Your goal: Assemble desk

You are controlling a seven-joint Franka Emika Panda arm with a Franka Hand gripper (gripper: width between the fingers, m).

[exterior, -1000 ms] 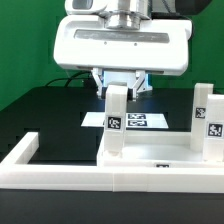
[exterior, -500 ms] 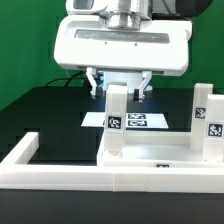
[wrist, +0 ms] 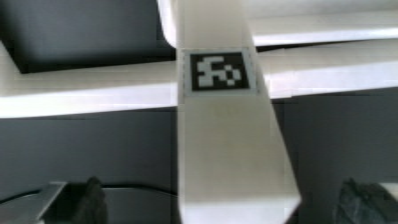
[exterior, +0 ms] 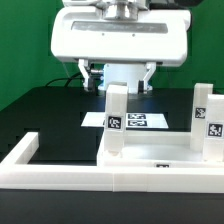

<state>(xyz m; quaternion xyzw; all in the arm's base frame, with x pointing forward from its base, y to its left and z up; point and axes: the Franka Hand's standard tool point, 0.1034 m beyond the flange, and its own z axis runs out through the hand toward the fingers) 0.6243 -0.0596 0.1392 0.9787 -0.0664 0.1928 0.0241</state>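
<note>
The desk's white tabletop panel (exterior: pixel 150 158) lies flat near the front rim. Three white legs stand upright on it, one (exterior: pixel 117 120) in the middle and two (exterior: pixel 207 124) at the exterior view's right, each with a black-and-white tag. My gripper (exterior: pixel 120 79) hangs just above the middle leg, open, with its fingers (exterior: pixel 92 78) spread wide of the leg's top. In the wrist view that leg (wrist: pixel 228 130) runs down the centre between the dark fingertips (wrist: pixel 75 200), clear of both. The panel (wrist: pixel 89 92) shows behind it.
The marker board (exterior: pixel 143 121) lies on the black table behind the legs. A long white rim (exterior: pixel 60 176) frames the table's front and the exterior view's left. A green backdrop stands behind the arm.
The jaws have spread apart from the middle leg's top, letting it go, and the gripper has lifted slightly. The leg stays standing.
</note>
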